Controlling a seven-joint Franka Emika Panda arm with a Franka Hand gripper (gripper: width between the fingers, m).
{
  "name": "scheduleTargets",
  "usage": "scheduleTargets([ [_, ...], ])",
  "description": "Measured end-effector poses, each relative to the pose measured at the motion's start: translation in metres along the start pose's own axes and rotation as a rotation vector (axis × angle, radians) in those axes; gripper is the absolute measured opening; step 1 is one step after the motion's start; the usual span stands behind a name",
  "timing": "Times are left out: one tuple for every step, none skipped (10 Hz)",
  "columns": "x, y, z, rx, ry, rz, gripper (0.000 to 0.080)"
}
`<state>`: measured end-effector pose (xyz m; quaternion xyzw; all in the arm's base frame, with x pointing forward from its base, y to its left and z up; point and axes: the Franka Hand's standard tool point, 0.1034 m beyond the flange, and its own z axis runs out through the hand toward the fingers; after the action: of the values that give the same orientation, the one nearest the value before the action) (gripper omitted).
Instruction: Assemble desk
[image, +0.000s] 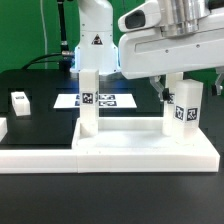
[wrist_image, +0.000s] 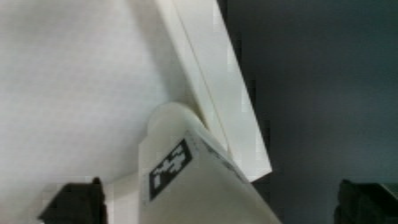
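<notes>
Tabletop (image: 145, 150) lay flat along the near edge of the black table (image: 40, 115), its raised rims up. From its end on the exterior view's left, a lower white rail (image: 40, 155) ran on towards that side.

We saw three legs upright on the slab. The left leg (image: 88, 100) stood at its far corner on the exterior view's left, its tag turned to the camera. The right leg (image: 185, 112) stood near the far corner on the exterior view's right and also showed a tag. We could not tell how firmly any was seated. A fourth leg (image: 20, 101) sat on the table well apart from the tabletop, far out on the exterior view's left.

The gripper (image: 186, 88) hung directly above the third leg, at the near corner on the exterior view's right. In the wrist view its two dark fingers (wrist_image: 71, 205) were spread wide. That leg (wrist_image: 178, 170) sat between them with a clear gap on each side, so the gripper (wrist_image: 222, 205) gripped nothing. Beside the leg that view showed the tabletop (wrist_image: 71, 90) and one long rim.

The marker board (image: 110, 100) lay flat on the table beyond the left leg, in front of the robot base (image: 92, 35).
</notes>
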<state>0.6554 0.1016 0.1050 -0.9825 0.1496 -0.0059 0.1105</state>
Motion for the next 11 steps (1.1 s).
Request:
scheduleTargets([
  [-0.0001,-0.0001,0.0,-0.001,0.0,-0.068,0.0649],
  [-0.0006,0.0006,-0.0016,-0.052,-0.01,-0.261,0.0649],
  [0.0024,-0.0022,-0.0035,-0.083,-0.028,-0.444,0.0649],
  [0.0028,-0.0041,-0.0028,-0.08,-0.026,-0.432,0.0649],
  [0.0026,-0.003,-0.0024,-0.08,-0.026,-0.409,0.0644],
  [0.0026,-0.0032,-0.0024,-0.079,-0.025,-0.381,0.0644],
  [0.0026,-0.0029,-0.0023,-0.081,-0.022,-0.302,0.0487],
  [0.0038,0.0015,-0.0024,-0.088,-0.018,-0.218,0.0302],
  [0.0042,0.003,-0.0023,-0.089,-0.016,-0.183,0.0302],
  [0.0048,0.0029,-0.0024,-0.088,-0.009,-0.081,0.0302],
  [0.0065,0.0027,-0.0025,-0.085,0.012,0.09,0.0301],
])
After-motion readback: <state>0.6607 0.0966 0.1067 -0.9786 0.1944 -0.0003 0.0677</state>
